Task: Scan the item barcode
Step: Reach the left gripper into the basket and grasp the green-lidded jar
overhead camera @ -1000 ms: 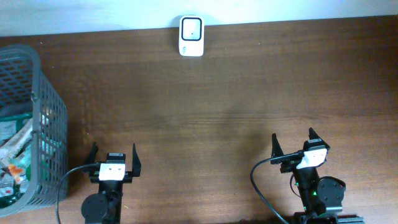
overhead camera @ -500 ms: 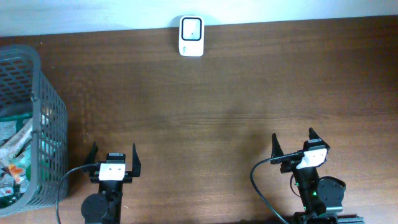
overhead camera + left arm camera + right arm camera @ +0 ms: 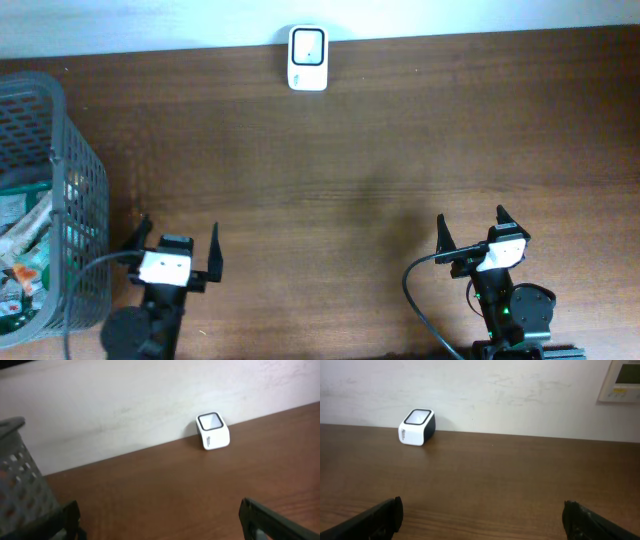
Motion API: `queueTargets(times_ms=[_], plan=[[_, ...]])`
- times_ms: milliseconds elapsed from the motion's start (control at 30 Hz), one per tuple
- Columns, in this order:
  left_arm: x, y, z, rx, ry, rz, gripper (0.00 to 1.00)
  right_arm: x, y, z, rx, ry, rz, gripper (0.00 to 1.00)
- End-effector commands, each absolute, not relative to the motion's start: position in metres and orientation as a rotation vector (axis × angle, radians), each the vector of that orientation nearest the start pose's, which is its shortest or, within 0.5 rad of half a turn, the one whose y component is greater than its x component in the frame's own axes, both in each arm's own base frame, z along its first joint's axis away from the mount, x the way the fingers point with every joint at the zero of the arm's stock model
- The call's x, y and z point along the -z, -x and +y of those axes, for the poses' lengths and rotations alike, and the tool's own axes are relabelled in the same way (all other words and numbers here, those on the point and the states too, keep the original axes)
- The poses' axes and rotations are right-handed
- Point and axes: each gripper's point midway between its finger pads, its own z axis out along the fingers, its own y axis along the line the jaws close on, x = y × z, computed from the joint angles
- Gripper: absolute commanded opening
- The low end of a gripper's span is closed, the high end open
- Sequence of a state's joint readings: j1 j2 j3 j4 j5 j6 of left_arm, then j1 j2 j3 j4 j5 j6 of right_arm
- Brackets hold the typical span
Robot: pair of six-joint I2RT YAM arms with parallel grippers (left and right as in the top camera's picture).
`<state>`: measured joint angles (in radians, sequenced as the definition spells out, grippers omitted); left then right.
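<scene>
The white barcode scanner (image 3: pixel 307 57) stands at the table's far edge against the wall, its dark window facing up; it also shows in the left wrist view (image 3: pixel 213 431) and the right wrist view (image 3: pixel 417 427). Packaged items (image 3: pixel 22 240) lie inside the grey mesh basket (image 3: pixel 60 150) at the left. My left gripper (image 3: pixel 178 232) sits open near the front edge, just right of the basket, with nothing between its fingers (image 3: pixel 159 510). My right gripper (image 3: pixel 471 222) is open and empty at the front right (image 3: pixel 482 507).
The basket's wall (image 3: pixel 20 480) rises close on the left in the left wrist view. Brown wooden tabletop (image 3: pixel 360 170) stretches between the grippers and the scanner. A wall control panel (image 3: pixel 622 380) hangs at the upper right in the right wrist view.
My left arm has risen and turned slightly toward the basket. The right arm has stayed still, and both grippers remain open.
</scene>
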<state>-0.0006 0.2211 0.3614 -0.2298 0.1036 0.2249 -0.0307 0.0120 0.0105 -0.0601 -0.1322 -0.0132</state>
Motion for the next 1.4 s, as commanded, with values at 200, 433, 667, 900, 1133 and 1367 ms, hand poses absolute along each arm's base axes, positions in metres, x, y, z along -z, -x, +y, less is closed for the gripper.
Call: queueTargets(times_ms=[200, 433, 667, 900, 1133, 1367], plan=[[-0.353, -0.305, -0.025, 0.007, -0.308, 1.960, 0.99, -0.159, -0.245, 0.018, -0.083, 0.104, 1.634, 0.98], [-0.331, -0.339, -0.072, 0.398, -0.457, 2.258, 0.99, -0.159, -0.245, 0.018, -0.083, 0.104, 1.634, 0.98], [-0.354, -0.344, 0.038, 0.085, 0.238, 2.292, 0.99, -0.159, -0.245, 0.018, -0.083, 0.104, 1.634, 0.98], [-0.355, -0.263, 0.211, -0.163, 1.195, 2.051, 0.98, -0.159, -0.245, 0.018, -0.083, 0.104, 1.634, 0.98], [-0.240, -0.222, 0.268, -0.156, 1.651, 2.246, 0.96, -0.159, -0.245, 0.018, -0.083, 0.104, 1.634, 0.98], [-0.145, -0.207, 0.254, -0.114, 1.748, 2.400, 1.00, -0.159, -0.245, 0.018, -0.083, 0.104, 1.634, 0.98]])
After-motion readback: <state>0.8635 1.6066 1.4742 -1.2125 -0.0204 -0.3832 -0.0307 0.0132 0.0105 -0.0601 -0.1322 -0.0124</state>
